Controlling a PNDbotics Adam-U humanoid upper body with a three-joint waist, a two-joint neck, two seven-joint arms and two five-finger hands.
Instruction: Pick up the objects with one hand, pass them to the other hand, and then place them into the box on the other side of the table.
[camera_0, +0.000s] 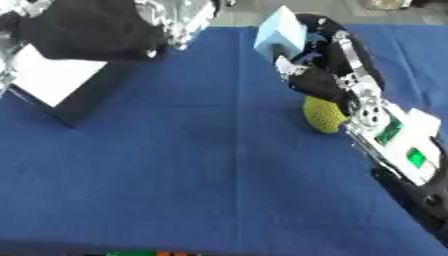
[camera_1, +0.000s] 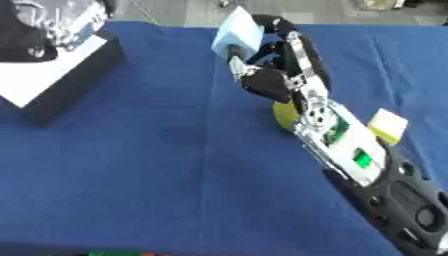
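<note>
Along the near edge of the blue worktop (camera_0: 192, 170), small green and orange shapes (camera_0: 144, 253) are seen (too little shows to tell what they are). Further in, on the right, a pale yellow block (camera_1: 387, 125) lies flat on the cloth, just beside the right forearm. A round yellow knitted object (camera_0: 324, 115) rests on the worktop, partly hidden beneath the wrist. Beyond it, the right hand (camera_0: 319, 55) is raised above the cloth with its fingers curled round a light blue block (camera_0: 280, 32), which is held tilted and clear of the surface. At the far left, a black box (camera_0: 83, 95) with a white inside is seen, and the left hand (camera_0: 87, 32) is held over it; whether its fingers are curled cannot be told.
</note>
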